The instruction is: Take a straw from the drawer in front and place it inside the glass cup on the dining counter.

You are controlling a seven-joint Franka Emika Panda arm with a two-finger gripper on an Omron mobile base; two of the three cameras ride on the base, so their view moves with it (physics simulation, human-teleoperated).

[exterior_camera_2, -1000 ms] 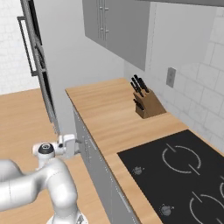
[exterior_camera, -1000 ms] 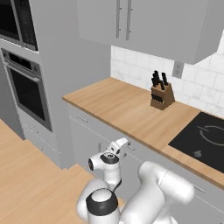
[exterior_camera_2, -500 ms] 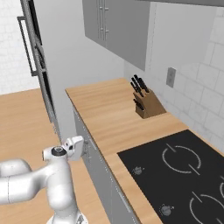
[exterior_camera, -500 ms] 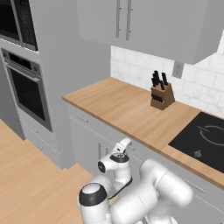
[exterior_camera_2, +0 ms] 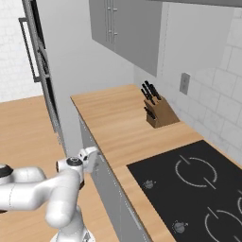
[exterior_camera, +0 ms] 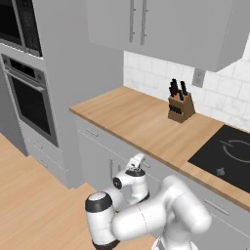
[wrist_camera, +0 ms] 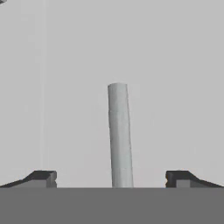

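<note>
At the drawer [wrist_camera: 65, 87] front, gripper [wrist_camera: 111, 178] was spread wide, handle bar [wrist_camera: 119, 135] centered between fingertips, crossing the gap.

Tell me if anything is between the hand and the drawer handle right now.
Nothing visible is. In the hand view the hand is open, and the silver bar handle runs up between its two fingertips against the flat grey drawer front.

Grey cabinets [exterior_camera: 161, 24], wood counter [exterior_camera: 141, 119], white tiled wall [exterior_camera_2: 212, 106], wood floor [exterior_camera: 34, 205].
</note>
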